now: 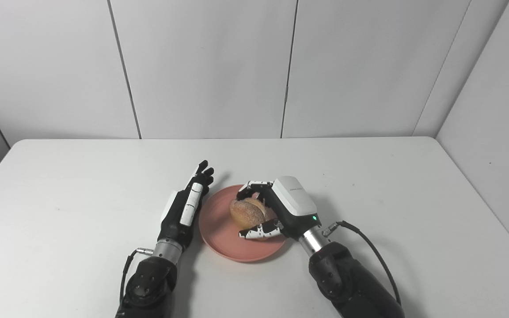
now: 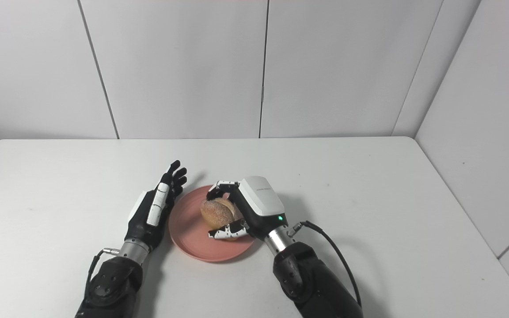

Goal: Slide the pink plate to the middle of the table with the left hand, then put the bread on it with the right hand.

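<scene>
A: Where did the pink plate (image 1: 219,234) lie?

B: It lay on the white table (image 1: 60,198), in the lower centre of the frame, between the two hands.

A: And the bread roll (image 1: 248,212)?

B: The roll sat over the right half of the plate, inside the rim. The right hand (image 1: 281,210) was clamped on it: fingers (image 1: 254,184) curled over its far side, thumb (image 1: 261,230) closed against its near side. Whether the roll touched the plate surface could not be told.

A: How did the left hand (image 1: 188,201) stand?

B: It stood just left of the plate, edge-on beside the rim, fingers (image 1: 203,172) extended together toward the upper part of the frame and holding nothing. Contact with the rim could not be told.

A: What lay behind?

B: White wall panels (image 1: 201,66) filled the upper frame.
</scene>
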{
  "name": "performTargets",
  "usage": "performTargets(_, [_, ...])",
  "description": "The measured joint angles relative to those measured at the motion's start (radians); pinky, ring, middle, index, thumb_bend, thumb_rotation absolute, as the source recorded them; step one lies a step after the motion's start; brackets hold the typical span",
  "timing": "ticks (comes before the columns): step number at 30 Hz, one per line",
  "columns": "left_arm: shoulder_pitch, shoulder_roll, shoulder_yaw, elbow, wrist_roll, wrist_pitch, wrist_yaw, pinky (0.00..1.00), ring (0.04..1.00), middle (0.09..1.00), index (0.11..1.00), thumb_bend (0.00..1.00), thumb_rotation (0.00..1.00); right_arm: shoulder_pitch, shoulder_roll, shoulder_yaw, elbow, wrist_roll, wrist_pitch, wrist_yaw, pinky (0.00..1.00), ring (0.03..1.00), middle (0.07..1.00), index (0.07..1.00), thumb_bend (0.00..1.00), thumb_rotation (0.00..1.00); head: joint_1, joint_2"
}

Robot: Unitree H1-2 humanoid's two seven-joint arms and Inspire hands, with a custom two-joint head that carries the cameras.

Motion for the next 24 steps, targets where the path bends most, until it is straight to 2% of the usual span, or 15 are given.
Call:
performTargets(10, [0.002,0.000,-0.002,-0.003,0.002,0.006,0.000,1.00,0.971,0.966,0.973,0.77,1.00,-0.008,0.000,0.003,0.013,-0.005,0.000,-0.004,0.37,0.449,0.441,0.543,0.51,0.00,0.002,0.003])
performTargets(14, [0.003,0.000,-0.001,-0.005,0.002,0.006,0.000,0.98,0.963,0.964,0.972,0.76,1.00,-0.008,-0.006,0.010,-0.005,-0.004,0.005,0.031,0.43,0.523,0.463,0.541,0.51,0.01,-0.002,0.006])
performTargets(15, [0.003,0.000,-0.001,-0.006,0.002,0.006,0.000,0.98,0.960,0.962,0.970,0.76,1.00,-0.007,-0.009,0.014,-0.014,-0.005,0.006,0.045,0.51,0.603,0.605,0.516,0.50,0.10,-0.002,0.006])
performTargets(16, [0.003,0.000,-0.001,-0.006,0.002,0.006,0.000,0.98,0.959,0.961,0.969,0.76,1.00,-0.007,-0.013,0.019,-0.023,-0.005,0.007,0.062,0.53,0.631,0.653,0.508,0.49,0.13,0.000,0.005])
performTargets(17, [0.003,0.000,-0.001,-0.006,0.002,0.006,0.000,0.98,0.962,0.963,0.971,0.76,1.00,-0.007,-0.017,0.022,-0.031,-0.004,0.008,0.075,0.60,0.696,0.723,0.665,0.46,0.37,0.000,0.005])
performTargets(19, [0.004,0.001,-0.002,-0.008,0.002,0.008,0.000,0.98,0.962,0.963,0.972,0.76,1.00,-0.007,-0.024,0.025,-0.048,-0.003,0.010,0.108,0.66,0.753,0.778,0.759,0.46,0.54,0.000,0.006])
performTargets(20, [0.005,0.001,-0.002,-0.009,0.003,0.008,0.000,0.98,0.962,0.963,0.972,0.76,1.00,-0.006,-0.026,0.026,-0.053,-0.003,0.011,0.118,0.68,0.770,0.794,0.780,0.46,0.58,0.000,0.006])
performTargets(22, [0.006,0.001,-0.003,-0.010,0.003,0.011,0.000,0.98,0.962,0.962,0.971,0.76,1.00,-0.002,-0.028,0.026,-0.055,-0.003,0.012,0.130,0.80,0.883,0.889,0.829,0.49,0.66,-0.002,0.008])
performTargets(24, [0.006,0.001,-0.002,-0.011,0.003,0.012,0.000,0.98,0.963,0.962,0.971,0.75,1.00,0.001,-0.027,0.024,-0.055,0.001,0.012,0.130,0.84,0.915,0.915,0.838,0.50,0.68,-0.002,0.008])
